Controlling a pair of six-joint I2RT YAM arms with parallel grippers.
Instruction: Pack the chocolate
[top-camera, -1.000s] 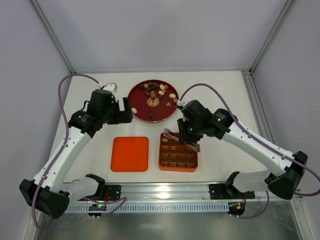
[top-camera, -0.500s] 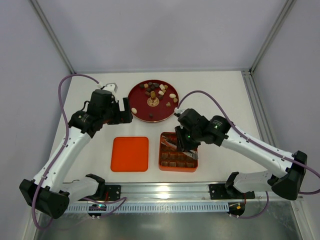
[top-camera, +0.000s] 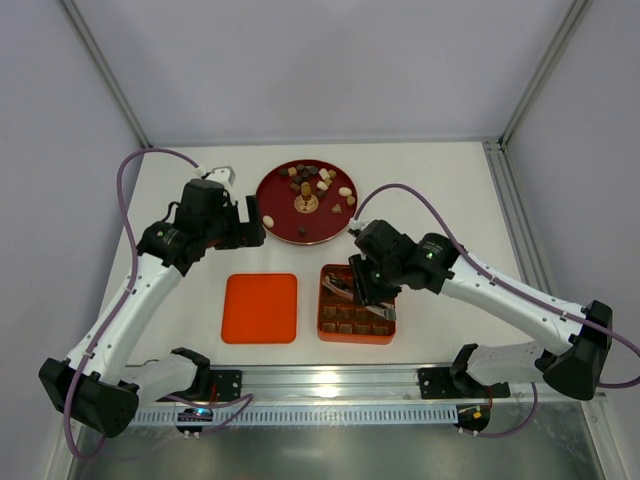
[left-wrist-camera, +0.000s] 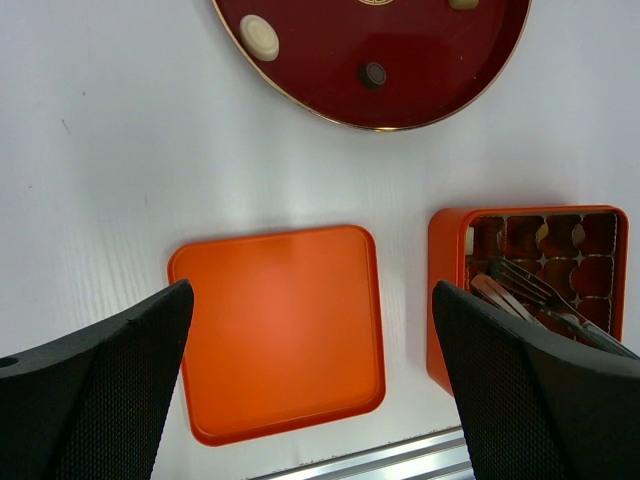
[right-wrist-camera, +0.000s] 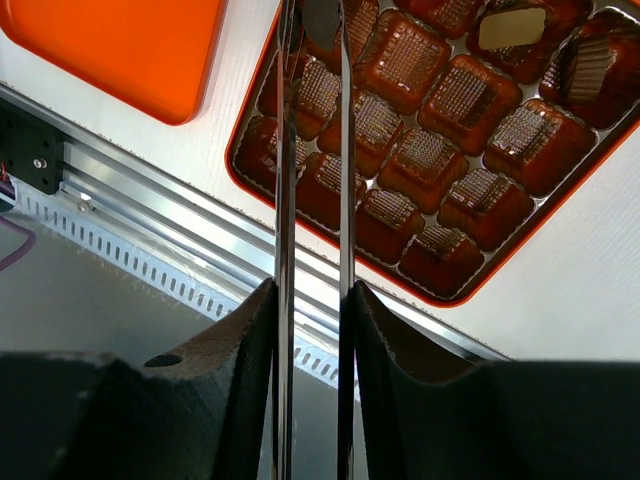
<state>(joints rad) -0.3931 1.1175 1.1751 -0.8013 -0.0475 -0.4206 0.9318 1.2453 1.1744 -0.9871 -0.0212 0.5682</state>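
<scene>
Right gripper (right-wrist-camera: 311, 300), pinching tweezers (right-wrist-camera: 286, 200), has slid toward 6 o'clock over the box (left-wrist-camera: 445, 300), a cream piece (right-wrist-camera: 512, 28) inside. Left gripper (left-wrist-camera: 312, 300) stays spread wide at 10 o'clock. Most chocolate (top-camera: 310, 180) remains on the plate (top-camera: 270, 215) at 12.

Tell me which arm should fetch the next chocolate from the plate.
Right. The right fingers grip the tweezers, tips over the orange box, near the plate of chocolate. The left fingers hang open and empty beside the plate, with no tool.
</scene>
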